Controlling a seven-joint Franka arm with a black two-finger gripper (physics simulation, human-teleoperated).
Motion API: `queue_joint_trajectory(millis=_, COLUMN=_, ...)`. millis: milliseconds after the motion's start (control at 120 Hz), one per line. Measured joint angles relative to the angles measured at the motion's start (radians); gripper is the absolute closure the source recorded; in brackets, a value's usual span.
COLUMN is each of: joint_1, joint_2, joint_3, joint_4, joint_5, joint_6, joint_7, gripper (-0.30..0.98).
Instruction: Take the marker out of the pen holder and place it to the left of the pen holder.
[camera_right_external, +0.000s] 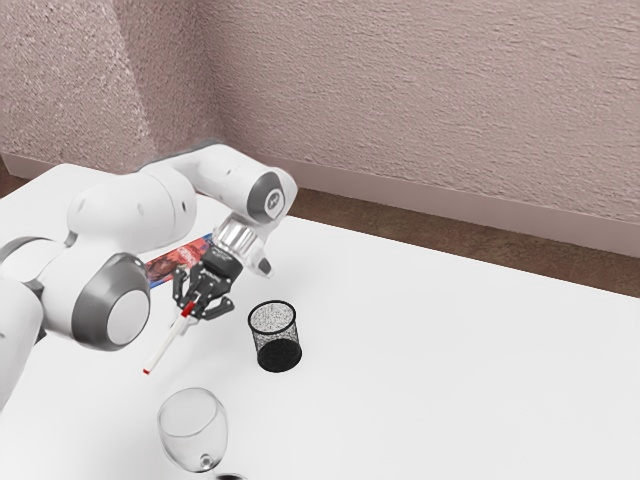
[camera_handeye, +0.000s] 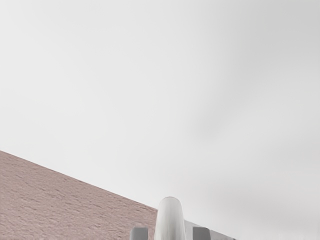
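Your black two-finger gripper (camera_right_external: 194, 310) is closed in on the slim white marker with red at both ends (camera_right_external: 167, 343), pinching it by the red upper part. The marker slants down from the tips, out toward the near side and the exterior view's left, roughly in line with the tilted hand. It is out of the black wire-mesh pen holder (camera_right_external: 276, 343), which stands upright to the exterior view's right of it. You can't tell whether the marker's lower end touches the white table (camera_right_external: 400, 400).

Expect it to handle light and stiff, with a hard, smooth barrel that probably won't crush under a modest squeeze but may slip or pivot. Your hold is at one end, so most of the length hangs beyond the tips; if that low end meets the table first, it could swing the marker round in your grip. A hold nearer the middle of the barrel would balance better for laying it flat. Level it gently before you let go, since a round barrel may roll, and mind the clear rounded glass (camera_right_external: 193, 430) on the near side, likely the fragile thing here
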Motion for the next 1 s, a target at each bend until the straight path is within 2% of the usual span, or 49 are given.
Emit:
queue_joint_trajectory(millis=67, joint_1=0.001, joint_2=0.005, joint_3=-0.001, joint_4=-0.001, joint_5=0.0, joint_6=-0.002, joint_7=-0.001, gripper=0.76)
queue_joint_trajectory(millis=217, joint_1=0.025, joint_2=0.021, joint_3=-0.014, joint_4=-0.002, joint_5=-0.013, joint_6=-0.002, joint_7=-0.008, gripper=0.42)
queue_joint_trajectory(millis=317, joint_1=0.043, joint_2=0.022, joint_3=-0.018, joint_4=-0.003, joint_5=-0.016, joint_6=0.0, joint_7=-0.013, gripper=0.26)
queue_joint_trajectory(millis=550, joint_1=0.051, joint_2=-0.023, joint_3=-0.019, joint_4=-0.017, joint_5=-0.024, joint_6=0.009, joint_7=-0.021, gripper=0.09)
queue_joint_trajectory(millis=600, joint_1=0.05, joint_2=-0.103, joint_3=-0.04, joint_4=-0.083, joint_5=-0.024, joint_6=0.048, joint_7=-0.022, gripper=0.07)
queue_joint_trajectory(millis=667, joint_1=0.049, joint_2=-0.298, joint_3=-0.113, joint_4=-0.21, joint_5=-0.03, joint_6=0.156, joint_7=-0.023, gripper=0.05)
queue_joint_trajectory(millis=767, joint_1=0.046, joint_2=-0.586, joint_3=-0.214, joint_4=-0.285, joint_5=-0.046, joint_6=0.284, joint_7=-0.028, gripper=0.03)
queue_joint_trajectory(millis=817, joint_1=0.044, joint_2=-0.76, joint_3=-0.229, joint_4=-0.438, joint_5=-0.051, joint_6=0.365, joint_7=-0.028, gripper=0.03)
queue_joint_trajectory(millis=850, joint_1=0.014, joint_2=-0.843, joint_3=-0.198, joint_4=-0.523, joint_5=-0.055, joint_6=0.417, joint_7=-0.029, gripper=0.02)
queue_joint_trajectory(millis=900, joint_1=-0.089, joint_2=-0.905, joint_3=-0.086, joint_4=-0.578, joint_5=-0.067, joint_6=0.479, joint_7=-0.03, gripper=0.02)
queue_joint_trajectory(millis=942, joint_1=-0.146, joint_2=-0.922, joint_3=-0.009, joint_4=-0.583, joint_5=-0.081, joint_6=0.519, joint_7=-0.03, gripper=0.01)
queue_joint_trajectory(millis=1000, joint_1=-0.163, joint_2=-0.919, joint_3=0.033, joint_4=-0.54, joint_5=-0.093, joint_6=0.547, joint_7=-0.031, gripper=0.01)
